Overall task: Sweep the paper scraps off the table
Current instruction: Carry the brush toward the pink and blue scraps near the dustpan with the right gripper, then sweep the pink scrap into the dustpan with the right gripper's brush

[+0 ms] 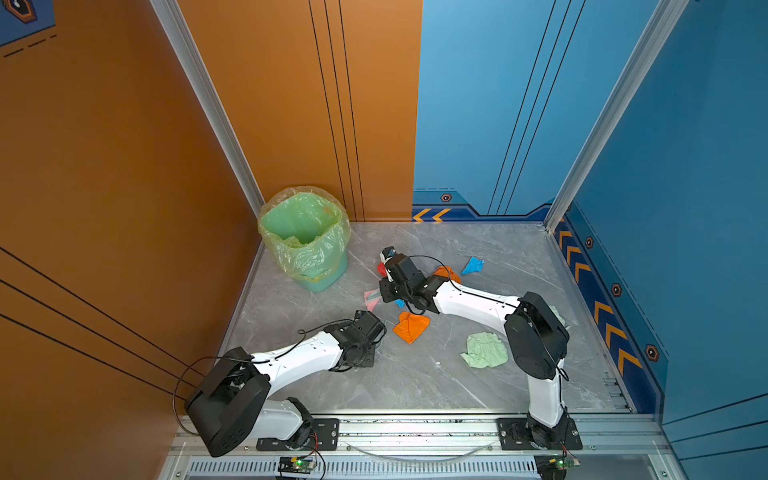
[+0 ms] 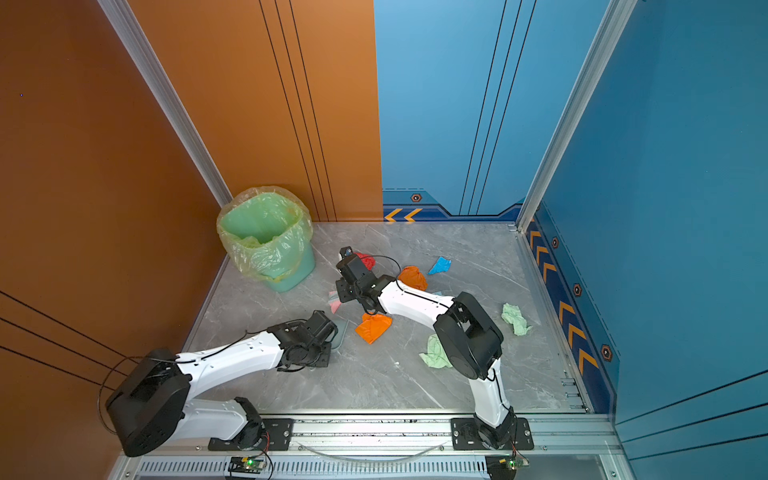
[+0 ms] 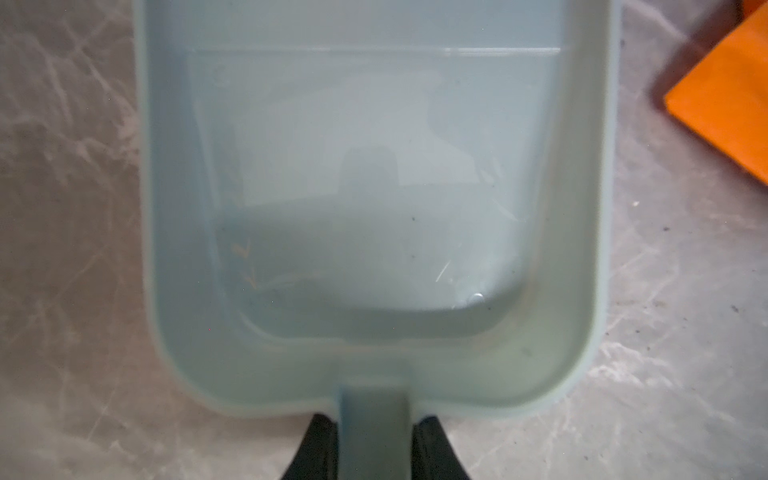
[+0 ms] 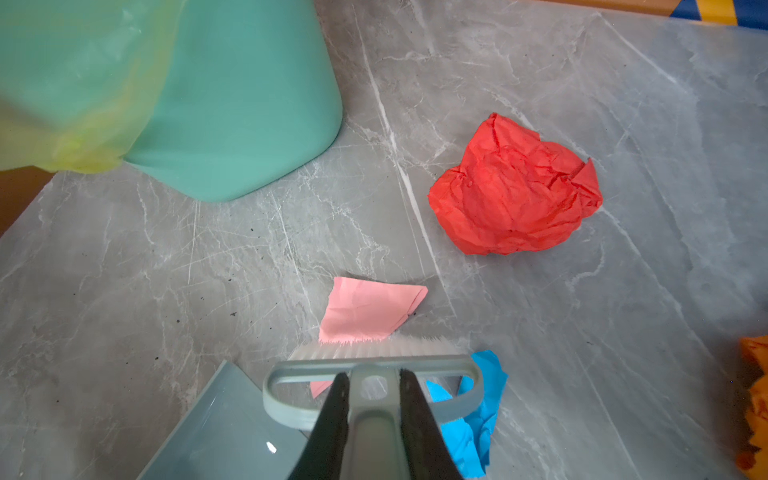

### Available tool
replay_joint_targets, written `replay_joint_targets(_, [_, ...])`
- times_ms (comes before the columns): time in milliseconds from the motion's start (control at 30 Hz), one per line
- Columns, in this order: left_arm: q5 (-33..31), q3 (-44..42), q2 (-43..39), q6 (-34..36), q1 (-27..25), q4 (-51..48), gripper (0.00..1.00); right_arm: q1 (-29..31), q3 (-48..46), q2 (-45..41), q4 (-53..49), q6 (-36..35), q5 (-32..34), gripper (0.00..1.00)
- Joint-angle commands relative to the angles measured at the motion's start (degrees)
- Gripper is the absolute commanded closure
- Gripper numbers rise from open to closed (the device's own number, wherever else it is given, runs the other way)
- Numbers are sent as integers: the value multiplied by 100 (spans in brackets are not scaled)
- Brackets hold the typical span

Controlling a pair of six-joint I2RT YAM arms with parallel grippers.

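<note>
While the right gripper (image 4: 373,374) clamps the brush (image 4: 316,399) by its handle, the pink paper scrap (image 4: 370,309) touching its bristles (image 4: 374,348) looks featherlight and limp, better pushed at that edge than pinched.

The scene was lit brightly and evenly from overhead. In both top views only soft, short shadows were cast on the table (image 1: 478,249) beneath the arms (image 1: 478,299), and white glare was seen along the front rail (image 1: 415,420). The upright posts (image 1: 208,104) were splayed outward by the wide-angle view. In the left wrist view the dustpan (image 3: 374,208) was rendered hazy and soft, with dim reflections in its floor. In the right wrist view the red scrap (image 4: 515,187) and the bristles of the brush (image 4: 374,351) were shown sharp, while the brush handle and the gripper fingers were softer.
</note>
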Motion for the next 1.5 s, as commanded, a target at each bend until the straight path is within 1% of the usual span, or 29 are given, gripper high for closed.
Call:
replay_joint_targets(0, [95, 117, 35, 122, 32, -115, 100, 109, -115, -90, -409, -179, -141, 100])
replay_joint_targets(133, [88, 81, 3, 127, 45, -116, 100, 171, -210, -239, -676, -305, -522, 100])
replay_joint_targets(233, [90, 50, -35, 121, 59, -116, 100, 159, -292, -411, -756, -363, -941, 100])
replay_joint_targets(333, [112, 31, -63, 122, 70, -124, 100, 76, -344, -591, -555, -223, -1063, 100])
replay_joint_targets(433, [130, -11, -145, 104, 67, -111, 100, -75, -239, -614, -318, -109, -1046, 100])
replay_joint_targets(633, [99, -116, -353, 70, 89, -116, 100, -286, 388, -228, -79, -17, -1029, 100])
replay_joint_targets(800, [117, -96, -311, 81, 111, -107, 100, -265, 865, 324, 21, -5, -1015, 100])
replay_joint_targets(967, [186, -64, -147, 98, 112, -56, 100, -187, 1168, 819, -141, -53, -1053, 100])
replay_joint_targets(1067, [202, -57, -71, 109, 114, -36, 100, -132, 1107, 864, -206, -136, -932, 100])
replay_joint_targets(1167, [226, -52, -31, 147, 114, -45, 100, -103, 1060, 794, -445, -199, -949, 100])
replay_joint_targets(1467, [200, -118, -83, 122, 128, -41, 100, 18, 181, 126, -807, -322, -956, 100])
